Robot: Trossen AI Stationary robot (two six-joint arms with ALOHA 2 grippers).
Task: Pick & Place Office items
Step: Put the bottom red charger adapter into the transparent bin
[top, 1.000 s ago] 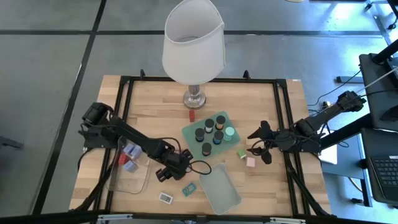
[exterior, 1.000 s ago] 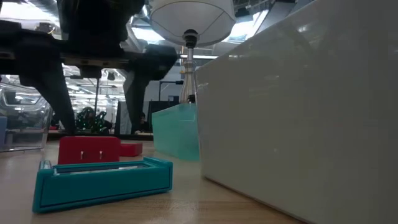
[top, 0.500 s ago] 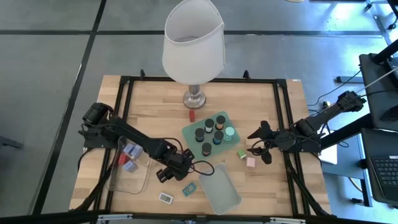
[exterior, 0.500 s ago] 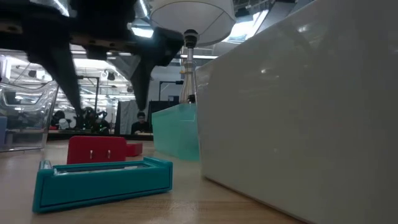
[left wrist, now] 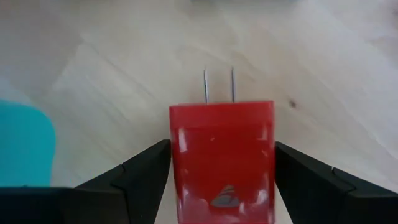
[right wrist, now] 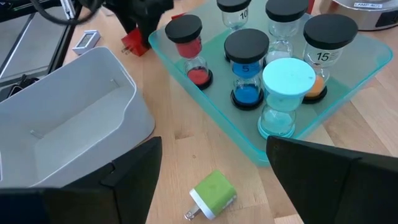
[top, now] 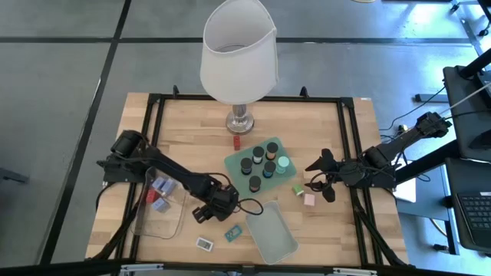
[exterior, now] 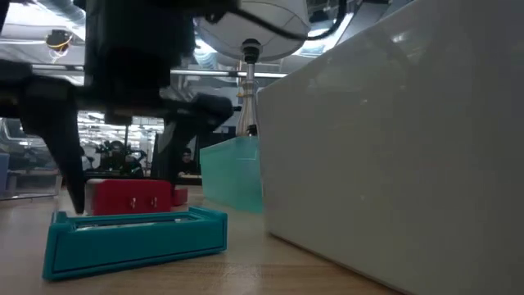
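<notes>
High view, my left gripper [top: 217, 208]: down at the table near the front, between the clear bin [top: 157, 201] and the empty mint tray [top: 271, 232]. I am here because the red plug block lies loose on the wood.
High view, my right gripper [top: 316, 178]: waits over the table's right side, spread wide and holding nothing, near the green block [top: 297, 188] and the pink block [top: 309, 199].
High view, sorted items: small timers stand upright in the upper mint tray [top: 233, 164]; blocks already sit in the bin.
Low view, red plug block [exterior: 131, 197]: resting on the table just behind a flat teal rectangle [exterior: 135, 236]. My dark fingers [exterior: 57, 123] drop on either side of it, set wide enough to straddle it.
Low view, surfaces: tray wall is smooth, pale and glossy; the tabletop is bare light wood.
Left wrist view, red plug block [left wrist: 222, 158]: glossy, boxy plastic with two thin metal prongs pointing away from me. My pads [left wrist: 140, 171] flank its flat sides. I judge they are just about touching, not yet clamped.
Right wrist view, timers: hourglass shapes in clear glass with red [right wrist: 188, 52], blue [right wrist: 245, 66] and orange [right wrist: 322, 53] sand, round black or mint caps.
Right wrist view, green block [right wrist: 213, 194]: a plug cube lying on its side on the wood beside the tray.
</notes>
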